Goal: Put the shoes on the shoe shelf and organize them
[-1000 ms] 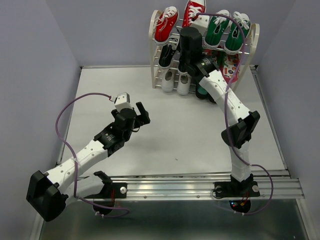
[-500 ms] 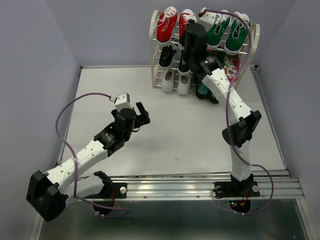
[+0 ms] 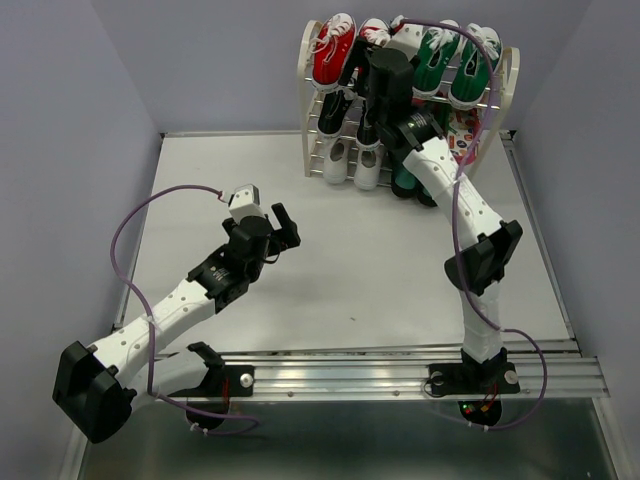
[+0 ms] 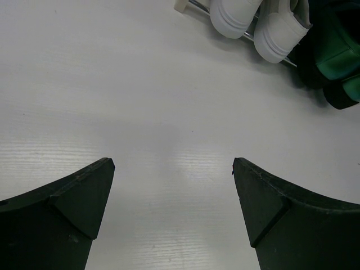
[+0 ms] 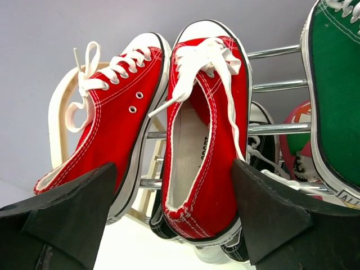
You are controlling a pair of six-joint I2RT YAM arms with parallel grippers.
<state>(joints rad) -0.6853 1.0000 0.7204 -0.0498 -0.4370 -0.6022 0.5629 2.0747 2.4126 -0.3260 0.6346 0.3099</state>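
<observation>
The shoe shelf (image 3: 304,95) stands at the table's far edge. Its top tier holds two red shoes side by side (image 5: 112,107) (image 5: 209,146), toes up on the silver rods (image 5: 275,85). Black shoes (image 3: 335,110) sit on the middle tier and white shoes (image 3: 340,160) on the bottom one. My right gripper (image 5: 173,166) is open at the top tier, its fingers on either side of the right red shoe's heel, holding nothing. My left gripper (image 4: 173,163) is open above bare table (image 4: 112,84), well short of the shelf.
Green sneakers (image 3: 468,60) fill the right half of the top tier, with pink patterned slippers (image 3: 463,130) below them. A dark green pair (image 3: 408,183) stands on the shelf's bottom tier. Walls enclose the table on three sides.
My right gripper lowered the second red shoe onto the top tier beside the first and opened, letting it go. The left arm has not moved.
</observation>
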